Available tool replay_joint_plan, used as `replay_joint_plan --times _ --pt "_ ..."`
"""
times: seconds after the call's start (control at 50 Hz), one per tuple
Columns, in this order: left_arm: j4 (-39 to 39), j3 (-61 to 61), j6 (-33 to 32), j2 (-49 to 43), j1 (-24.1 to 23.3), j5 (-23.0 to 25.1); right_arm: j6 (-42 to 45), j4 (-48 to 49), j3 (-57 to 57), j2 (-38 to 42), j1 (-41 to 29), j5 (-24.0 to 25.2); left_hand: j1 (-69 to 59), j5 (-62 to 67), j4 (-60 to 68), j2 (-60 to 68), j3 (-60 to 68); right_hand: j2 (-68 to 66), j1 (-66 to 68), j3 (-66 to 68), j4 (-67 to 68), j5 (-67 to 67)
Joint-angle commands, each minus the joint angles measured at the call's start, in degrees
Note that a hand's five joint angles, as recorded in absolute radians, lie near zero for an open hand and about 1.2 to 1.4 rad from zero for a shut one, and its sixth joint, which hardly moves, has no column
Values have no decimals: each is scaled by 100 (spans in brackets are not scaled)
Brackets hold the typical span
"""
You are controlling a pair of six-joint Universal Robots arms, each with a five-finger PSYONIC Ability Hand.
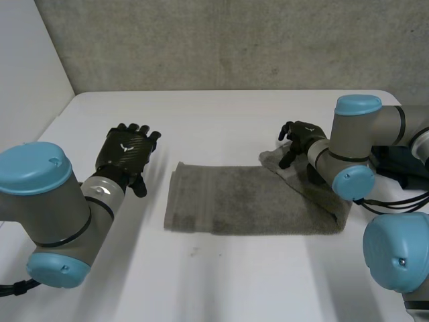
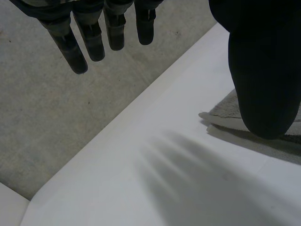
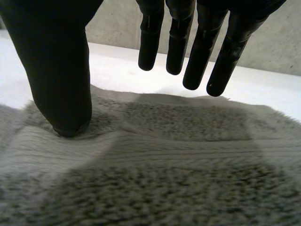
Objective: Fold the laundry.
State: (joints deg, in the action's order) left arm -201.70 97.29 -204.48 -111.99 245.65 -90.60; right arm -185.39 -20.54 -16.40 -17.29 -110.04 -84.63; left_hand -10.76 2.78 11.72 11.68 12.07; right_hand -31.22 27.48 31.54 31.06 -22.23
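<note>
A grey towel (image 1: 248, 201) lies lengthwise across the middle of the white table (image 1: 221, 114). Its right end is folded over into a raised flap. My right hand (image 1: 301, 137) is over that flap's far corner. In the right wrist view its fingers (image 3: 197, 52) hang straight above the towel (image 3: 164, 165) while the thumb (image 3: 63, 84) presses down on the pile, pinching nothing. My left hand (image 1: 125, 155) hovers above bare table just left of the towel, fingers (image 2: 94, 42) spread straight and thumb (image 2: 263, 70) near the towel's corner (image 2: 223, 112).
A concrete wall (image 1: 234, 40) runs behind the table's far edge and a white panel (image 1: 27, 60) stands at the left. Dark equipment (image 1: 402, 164) sits behind my right arm. Bare table lies in front of and beyond the towel.
</note>
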Motion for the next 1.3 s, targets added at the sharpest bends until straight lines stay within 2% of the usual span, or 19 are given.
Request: replay_joint_plan --times 0.02,0.14,0.5,0.56,0.62,0.76,0.92,1.02,1.2,1.3 --pt "-27 1 -5 -25 1 7 -445 -82 -56 -212 -26 262 76 -278 -172 -168 -207 -612 985 580 628 -511" --pt "-27 1 -5 -25 1 8 -524 -82 -109 -301 -87 324 76 -278 -172 -168 -207 -612 985 580 628 -511" --pt "-36 9 -13 -78 -8 8 -568 -65 93 191 -87 359 76 -278 -172 -168 -207 -1334 1708 1302 1350 -1233" --pt "-36 9 -22 -78 -8 -1 -568 -65 120 235 -87 368 76 -278 -172 -168 -207 -2441 2815 2409 2457 -2340" --pt "-36 9 -22 -78 -8 8 -568 -65 155 235 -87 360 76 -278 -172 -168 -207 -4870 5244 4838 4886 -4769" --pt "-36 1 -22 -69 1 -1 -586 -82 295 60 -122 377 76 -278 -172 -168 -207 -4878 5252 4846 4894 -4777" --pt "-27 1 -22 -25 9 -1 -850 -82 -3 -687 -684 737 76 -278 -172 -168 -207 -4878 5252 4846 4894 -4777" --pt "-36 -8 -13 28 45 -10 -806 -12 -591 -1205 -1246 913 76 -278 -172 -168 -207 -4878 5252 4846 4894 -4777" --pt "-36 0 -13 124 141 -45 -701 85 -1136 -1206 -2240 940 76 -278 -172 -168 -207 -4878 5252 4846 4894 -4777" --pt "-27 9 -5 124 124 -54 -78 111 -1883 -1276 -2644 905 76 -278 -172 -168 -207 -4878 5252 4846 4894 -4777"
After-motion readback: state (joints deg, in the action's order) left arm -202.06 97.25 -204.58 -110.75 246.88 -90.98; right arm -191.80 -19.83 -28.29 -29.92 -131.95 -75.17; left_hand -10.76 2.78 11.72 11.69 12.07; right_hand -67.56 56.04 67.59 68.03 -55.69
